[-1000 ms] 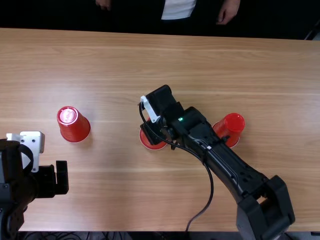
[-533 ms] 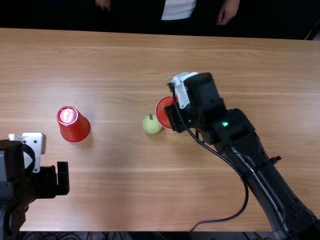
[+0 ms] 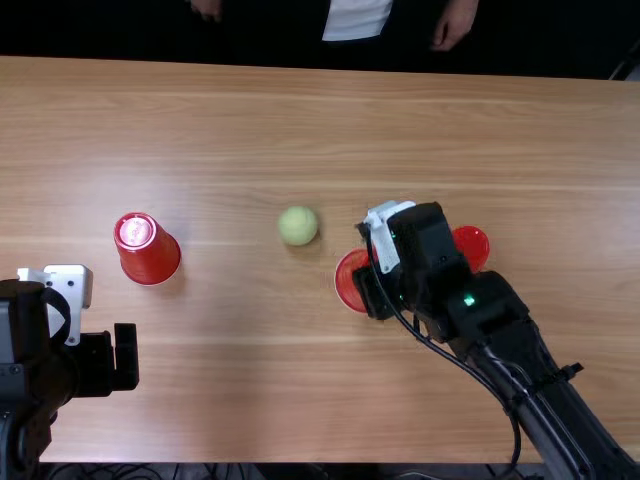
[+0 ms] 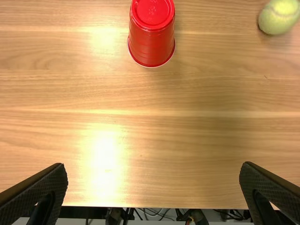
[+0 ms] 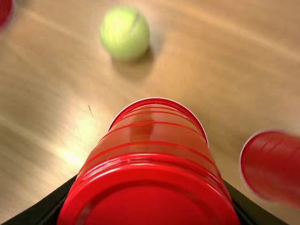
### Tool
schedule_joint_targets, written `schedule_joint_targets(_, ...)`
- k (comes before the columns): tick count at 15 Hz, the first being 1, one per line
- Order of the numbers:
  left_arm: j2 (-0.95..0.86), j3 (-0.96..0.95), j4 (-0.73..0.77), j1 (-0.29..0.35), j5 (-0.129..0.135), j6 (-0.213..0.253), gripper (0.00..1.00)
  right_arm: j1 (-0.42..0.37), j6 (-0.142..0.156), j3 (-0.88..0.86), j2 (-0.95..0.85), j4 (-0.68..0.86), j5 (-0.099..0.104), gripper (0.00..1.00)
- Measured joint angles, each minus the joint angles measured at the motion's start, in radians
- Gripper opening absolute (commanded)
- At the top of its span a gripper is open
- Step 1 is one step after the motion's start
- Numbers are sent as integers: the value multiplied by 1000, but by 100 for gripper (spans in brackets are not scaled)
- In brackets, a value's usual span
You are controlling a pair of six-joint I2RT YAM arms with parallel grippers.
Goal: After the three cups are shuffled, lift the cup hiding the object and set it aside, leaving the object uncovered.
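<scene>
Cup clamped in right end effector, ball uncovered.

We see the right pincer hiding most of its red cup; the neighbouring cup blurs, the ball clipped at an edge.

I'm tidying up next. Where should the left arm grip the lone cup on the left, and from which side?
I'd grip the left cup across its side wall, midway up, the left gripper coming level from the table's near edge. It stands upside down, narrowing upward, nothing close beside it.
</scene>
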Motion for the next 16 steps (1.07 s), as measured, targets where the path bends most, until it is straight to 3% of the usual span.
schedule_joint_targets(6,0,0,0,0,0,0,100,19,0,-93,9,12,0,8)
schedule_joint_targets(9,0,0,0,0,-1,0,100,53,0,-95,106,12,-3,13)
schedule_joint_targets(10,0,0,0,0,0,0,100,58,0,-101,113,10,-3,24)
schedule_joint_targets(12,0,0,0,0,0,0,100,60,1,-109,113,12,-3,86)
schedule_joint_targets(13,0,0,1,0,-1,0,100,60,0,-112,112,10,-3,100)
schedule_joint_targets(16,0,0,0,0,0,0,100,60,0,-113,112,11,-3,100)
